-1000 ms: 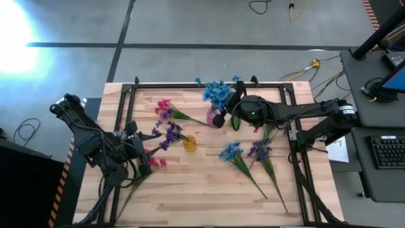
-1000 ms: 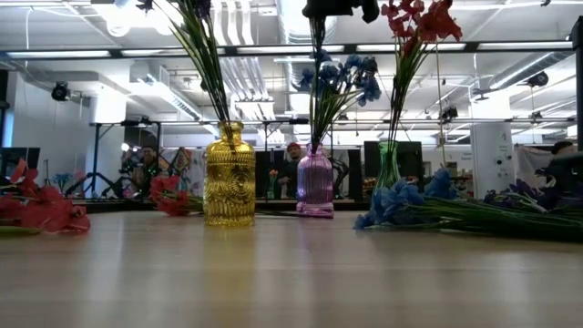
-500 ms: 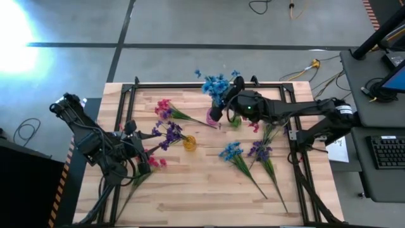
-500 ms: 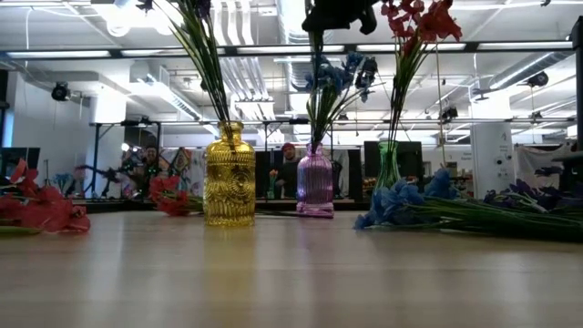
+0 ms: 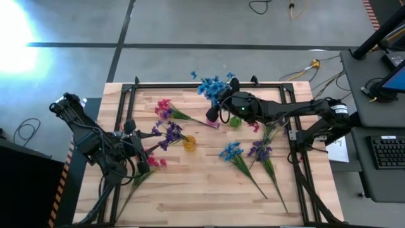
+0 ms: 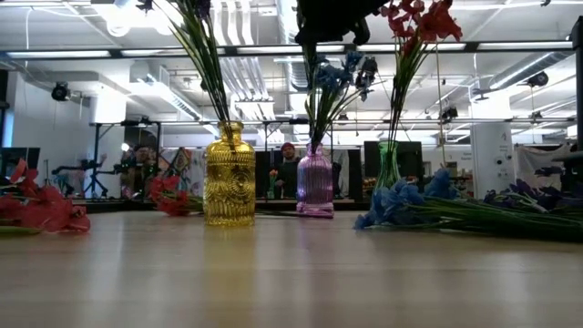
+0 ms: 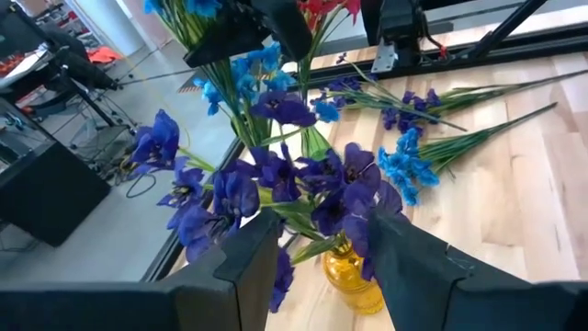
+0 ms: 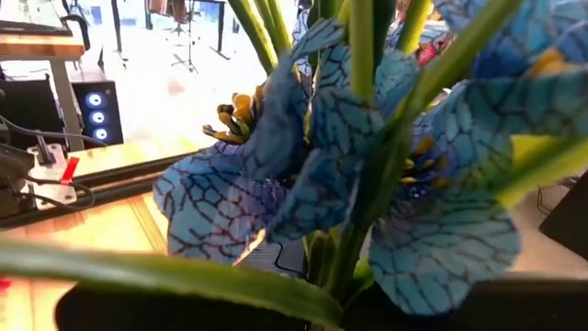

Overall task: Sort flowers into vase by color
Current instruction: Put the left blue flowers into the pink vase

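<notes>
Three vases stand in a row: a yellow vase with purple flowers, a purple vase with blue flowers, and a green vase with red flowers. My right gripper hovers over the purple vase, shut on a blue sprig whose blooms fill the right wrist view. My left gripper waits raised at the table's left, part open with purple blooms between its fingers, facing the yellow vase. My right gripper holds the blue sprig by its green stem, just below the blooms, coming at it about level from the table's right. Leaves and blooms hide the pads. The sprig stands upright, and its stem runs down toward the purple vase's neck.
Loose sprigs lie on the wood: a blue one and a purple one right of the vases, a red-pink one at the far left, and another by my left gripper. A black frame edges the table.
My right gripper has come down a little with the blue sprig, staying shut, and now sits more squarely over the purple vase. The sprig's blooms have shifted left.
</notes>
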Controlling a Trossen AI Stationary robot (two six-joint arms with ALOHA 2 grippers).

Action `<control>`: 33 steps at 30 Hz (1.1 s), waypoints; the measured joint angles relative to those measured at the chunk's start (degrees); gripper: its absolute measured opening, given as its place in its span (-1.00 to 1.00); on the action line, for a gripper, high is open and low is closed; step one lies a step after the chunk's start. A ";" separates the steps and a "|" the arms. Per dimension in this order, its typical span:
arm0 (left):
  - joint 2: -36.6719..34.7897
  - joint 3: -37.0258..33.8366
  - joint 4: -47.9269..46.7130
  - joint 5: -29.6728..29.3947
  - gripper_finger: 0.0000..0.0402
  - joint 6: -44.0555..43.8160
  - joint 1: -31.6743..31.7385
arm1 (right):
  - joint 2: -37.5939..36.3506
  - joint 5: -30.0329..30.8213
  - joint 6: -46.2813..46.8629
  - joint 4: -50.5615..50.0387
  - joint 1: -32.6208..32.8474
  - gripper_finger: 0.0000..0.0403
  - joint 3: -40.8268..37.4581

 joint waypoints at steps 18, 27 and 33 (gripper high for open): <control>-2.82 0.02 3.26 3.43 -0.23 -0.25 0.00 | 0.12 0.00 1.75 -2.97 -0.11 -0.91 0.00; -2.75 3.97 2.88 9.00 -0.23 -1.06 -0.11 | 0.13 0.00 1.90 -3.13 -0.35 -0.91 0.00; -2.75 8.05 1.01 9.49 -0.23 0.62 -0.11 | 1.29 0.23 3.81 -3.07 -1.15 -0.91 0.02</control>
